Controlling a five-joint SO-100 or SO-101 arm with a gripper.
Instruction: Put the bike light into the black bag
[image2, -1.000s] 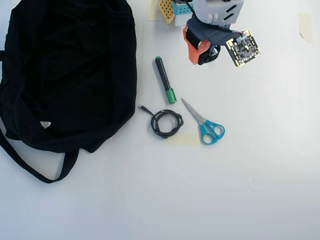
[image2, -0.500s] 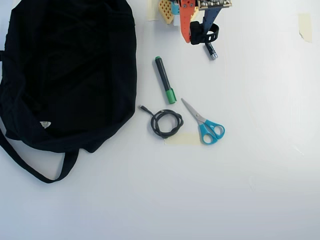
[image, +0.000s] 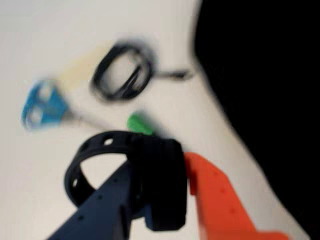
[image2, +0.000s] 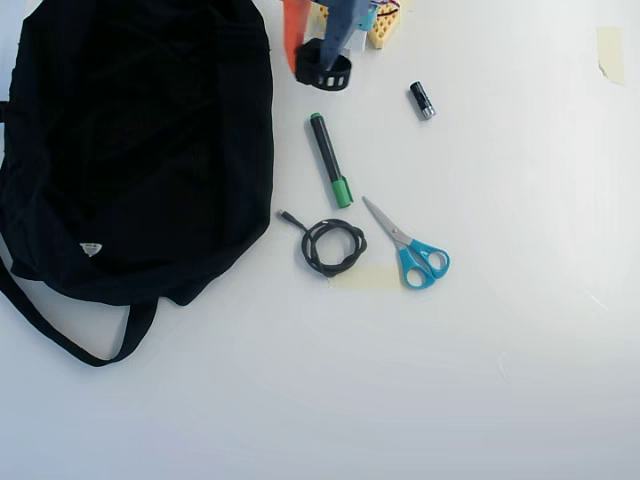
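Overhead view: the jaws (image2: 315, 62), one finger orange and the other dark blue, are clenched on the light (image2: 322, 66) near the top edge, just right of the bag (image2: 140, 140) and off the desk (image2: 400, 380). The light's ring strap, punched with small holes, sticks out toward the right in this view. Below it lies a marker (image2: 329, 160) with a green cap, slim and straight, its capless end nearest the light. Right of the light, apart from it, sits a small black cylinder (image2: 421, 100) with a silver tip. Lower down a coiled black cable (image2: 332, 246) lies beside scissors (image2: 407, 244) with teal handles, the blades pointing up-left; a pale tape patch (image2: 368, 277) lies under them. More tape (image2: 610, 52) sits at the right edge.

The bag is soft, matte fabric, rounded, filling the upper left; a small white label (image2: 91, 249) shows near its lower edge and a strap (image2: 70, 335) loops out below. Between the bag's right edge and the marker runs a narrow bare strip of white desk. The lower half and right side of the desk are open.

Wrist view, blurred: the light (image: 157, 190) is a dark block pinched between the two fingers, its strap looping left. Beyond it show the marker's cap (image: 139, 123), cable (image: 122, 72) and scissors (image: 42, 105), with the bag (image: 265, 90) filling the right.
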